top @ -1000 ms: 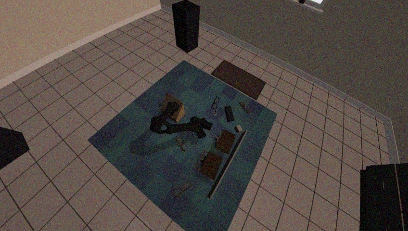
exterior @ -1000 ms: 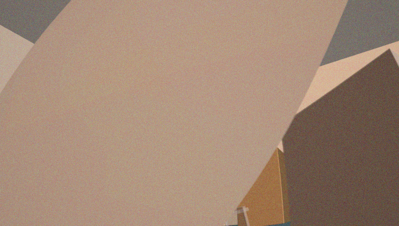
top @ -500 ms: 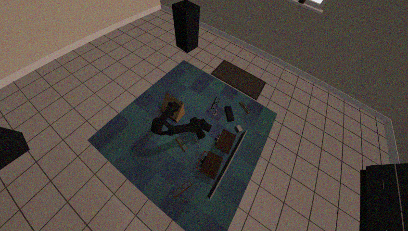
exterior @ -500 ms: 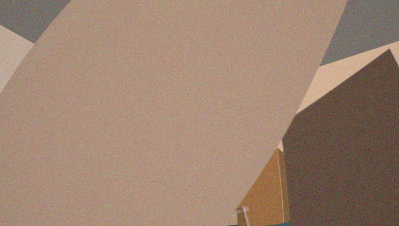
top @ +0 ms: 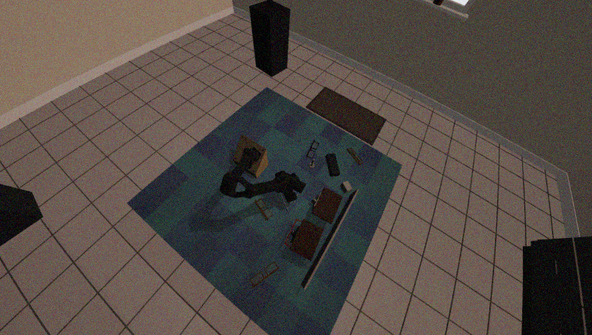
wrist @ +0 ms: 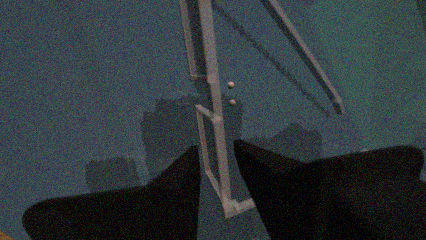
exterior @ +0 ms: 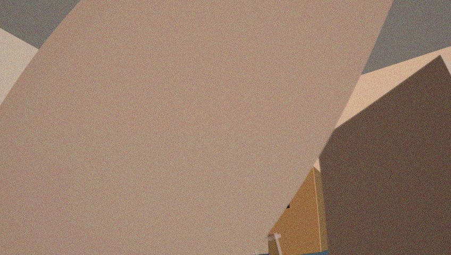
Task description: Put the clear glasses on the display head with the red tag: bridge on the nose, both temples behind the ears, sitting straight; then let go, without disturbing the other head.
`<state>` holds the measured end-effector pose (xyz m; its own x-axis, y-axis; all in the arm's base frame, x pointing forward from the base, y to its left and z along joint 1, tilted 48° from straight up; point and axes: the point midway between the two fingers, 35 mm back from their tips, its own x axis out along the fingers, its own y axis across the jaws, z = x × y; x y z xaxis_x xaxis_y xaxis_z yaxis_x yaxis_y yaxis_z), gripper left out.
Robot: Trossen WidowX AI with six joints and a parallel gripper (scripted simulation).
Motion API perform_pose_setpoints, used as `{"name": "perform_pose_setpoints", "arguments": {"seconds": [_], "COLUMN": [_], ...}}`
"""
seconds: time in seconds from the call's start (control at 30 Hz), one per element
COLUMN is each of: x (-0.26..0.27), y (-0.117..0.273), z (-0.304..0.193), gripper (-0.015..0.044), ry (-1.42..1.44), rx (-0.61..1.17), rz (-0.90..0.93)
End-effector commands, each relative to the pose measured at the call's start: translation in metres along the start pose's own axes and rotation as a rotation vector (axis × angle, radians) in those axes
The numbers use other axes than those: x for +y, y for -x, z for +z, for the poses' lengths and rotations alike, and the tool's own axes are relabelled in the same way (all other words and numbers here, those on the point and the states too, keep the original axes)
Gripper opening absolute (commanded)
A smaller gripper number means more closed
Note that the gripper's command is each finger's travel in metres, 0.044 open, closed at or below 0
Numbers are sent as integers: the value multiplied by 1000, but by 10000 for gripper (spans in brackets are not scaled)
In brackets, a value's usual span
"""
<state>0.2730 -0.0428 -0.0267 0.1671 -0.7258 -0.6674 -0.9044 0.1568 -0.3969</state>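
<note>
Gripper points downward over the blue-green mat, jaws partly open, nothing gripped. Wrist view: clear glasses lie from top centre to lower centre, lower rim seen between the fingertips. Top view: glasses at centre, off both display heads, near the gripper.
</note>
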Motion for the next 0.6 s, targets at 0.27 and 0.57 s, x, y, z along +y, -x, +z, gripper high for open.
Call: {"name": "perform_pose_setpoints", "arguments": {"seconds": [0.27, 0.57], "x": [-2, 0], "y": [-3, -2], "z": [-1, -1], "gripper": [120, 54], "ry": [10, 6], "rx": [7, 3], "rz": [3, 4]}}
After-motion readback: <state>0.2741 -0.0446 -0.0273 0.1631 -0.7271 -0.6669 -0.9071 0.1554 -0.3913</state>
